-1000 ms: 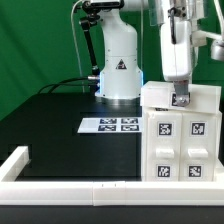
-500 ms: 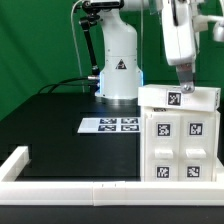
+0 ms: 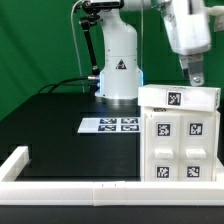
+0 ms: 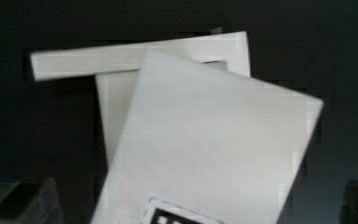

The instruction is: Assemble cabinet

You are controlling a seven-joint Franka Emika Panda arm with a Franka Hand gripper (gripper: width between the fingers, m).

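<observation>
The cabinet [image 3: 178, 135] stands on the black table [image 3: 60, 125], hard against the exterior view's right edge, its front face showing a grid of black-and-white tags and its top panel carrying one more tag. It sits just beside the white rail frame [image 3: 70, 183], which runs along the table's near edge and turns up at a corner well away from the cabinet, toward the exterior view's left. The gripper [image 3: 196, 76] hangs above the cabinet's top panel, clear of it, with a visible gap between its dark tip and the white surface. From this angle the tip is small and dark, but the fingers are apart. The marker board [image 3: 109, 125] lies flat on the table just beside the cabinet, on the exterior view's left of it. Behind the cabinet and further toward that left, the robot's white base [image 3: 118, 65] rises from the table against the green backdrop [image 3: 35, 45].

The wrist view looks down on the cabinet [image 4: 202, 140]: a broad white panel tilted across the picture, a second white piece crossing behind it, a tag partly visible at the panel's edge. Grey finger shapes [image 4: 25, 203] sit blurred at the picture's corners, and nothing shows between them but the panel.
</observation>
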